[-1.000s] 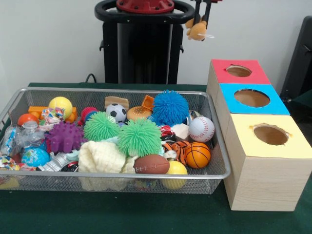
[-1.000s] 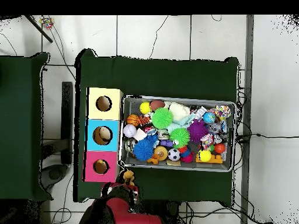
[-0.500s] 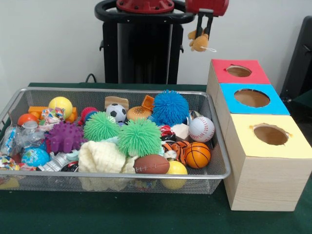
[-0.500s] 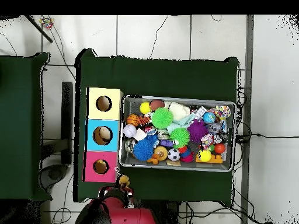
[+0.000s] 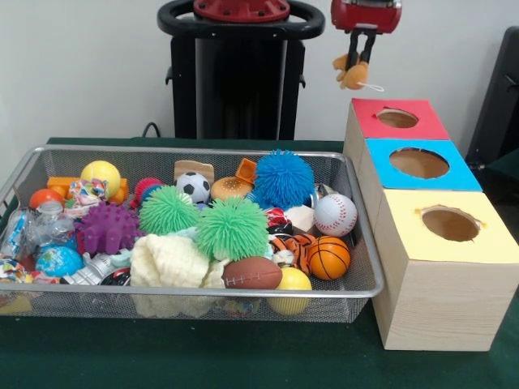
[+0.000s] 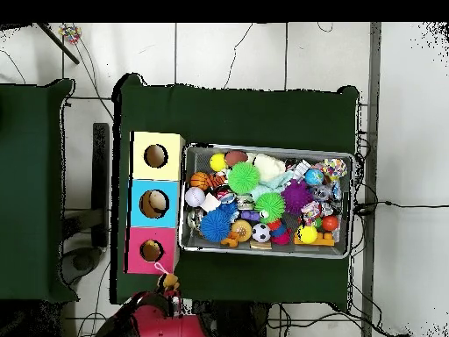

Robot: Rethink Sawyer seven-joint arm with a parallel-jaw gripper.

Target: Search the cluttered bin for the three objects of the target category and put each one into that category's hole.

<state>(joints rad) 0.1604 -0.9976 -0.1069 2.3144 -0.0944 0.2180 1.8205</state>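
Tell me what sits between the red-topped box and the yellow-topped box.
The blue-topped box sits between the red-topped box and the yellow-topped box, touching both in one row. Both the front and overhead views show it.

1. A robotics lab: a red and black arm on a black pedestal (image 5: 241, 69) stands behind the fingers (image 5: 358, 58)
2. Below the fingers, a bench (image 6: 237, 112) draped in dark green cloth carries a staged test setup: a wire mesh bin (image 5: 186, 304) of assorted toys and a row of wooden boxes (image 5: 430, 219) with red, blue and yellow holed tops
3. Loose cables (image 6: 235, 54) trail over the pale tiled floor (image 6: 408, 123), and the wall (image 5: 81, 69) is bare
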